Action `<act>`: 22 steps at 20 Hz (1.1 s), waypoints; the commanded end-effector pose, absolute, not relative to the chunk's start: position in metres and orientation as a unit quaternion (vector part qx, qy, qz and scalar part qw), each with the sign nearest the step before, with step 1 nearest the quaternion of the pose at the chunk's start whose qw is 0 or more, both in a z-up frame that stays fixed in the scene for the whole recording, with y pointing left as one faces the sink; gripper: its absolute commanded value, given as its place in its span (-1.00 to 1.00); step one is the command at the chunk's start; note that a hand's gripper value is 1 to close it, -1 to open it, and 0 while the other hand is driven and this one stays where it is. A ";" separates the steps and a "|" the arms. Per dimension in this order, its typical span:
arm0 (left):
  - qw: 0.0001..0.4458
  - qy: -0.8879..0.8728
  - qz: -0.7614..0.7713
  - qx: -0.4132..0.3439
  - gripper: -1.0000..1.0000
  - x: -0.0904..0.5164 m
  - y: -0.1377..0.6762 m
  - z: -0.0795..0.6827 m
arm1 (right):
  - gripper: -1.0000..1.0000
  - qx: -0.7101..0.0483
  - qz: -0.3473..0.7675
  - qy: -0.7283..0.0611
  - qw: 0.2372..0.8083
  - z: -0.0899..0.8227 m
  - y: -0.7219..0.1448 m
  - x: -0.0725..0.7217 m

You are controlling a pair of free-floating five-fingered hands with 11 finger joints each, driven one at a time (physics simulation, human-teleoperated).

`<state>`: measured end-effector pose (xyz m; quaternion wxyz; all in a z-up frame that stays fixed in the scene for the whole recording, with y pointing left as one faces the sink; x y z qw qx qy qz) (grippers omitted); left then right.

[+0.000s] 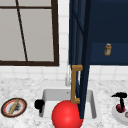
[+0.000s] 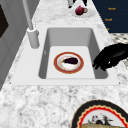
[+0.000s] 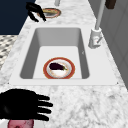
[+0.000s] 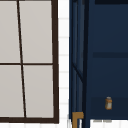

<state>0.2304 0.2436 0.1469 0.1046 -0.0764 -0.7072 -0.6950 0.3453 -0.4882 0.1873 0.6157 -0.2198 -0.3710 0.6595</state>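
Inside the sink (image 2: 50, 50), a plate (image 2: 68, 62) holds an eggplant (image 2: 70, 60).

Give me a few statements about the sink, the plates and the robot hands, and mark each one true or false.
1. A plate with a dark eggplant lies in the sink. True.
2. The left robot hand holds that eggplant. False: it hovers at the sink's left rim with nothing in it.
3. The right robot hand is above a plate bearing a small red item, right of the sink. True.
4. The wall cabinet door is shut. False: it stands open over the sink, and a jar shows on the shelf.
5. A plate left of the sink carries a rolling pin. True.
6. The faucet rises at the sink's front edge. False: it rises on the wall side.
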 end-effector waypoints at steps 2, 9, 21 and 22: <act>0.105 -0.707 -0.695 -0.076 0.00 0.230 0.244 0.147 | -1.00 -0.248 0.661 -0.348 0.617 0.187 -0.461 0.345; 0.105 -0.707 -0.695 -0.076 0.00 0.230 0.244 0.147 | -1.00 -0.274 0.673 -0.316 0.611 0.187 -0.418 0.348; 0.105 -0.707 -0.695 -0.076 0.00 0.230 0.244 0.147 | -1.00 -0.289 0.695 -0.278 0.596 0.164 -0.338 0.357; 0.105 -0.707 -0.695 -0.076 0.00 0.230 0.244 0.147 | -1.00 -0.292 0.693 -0.282 0.596 0.163 -0.331 0.358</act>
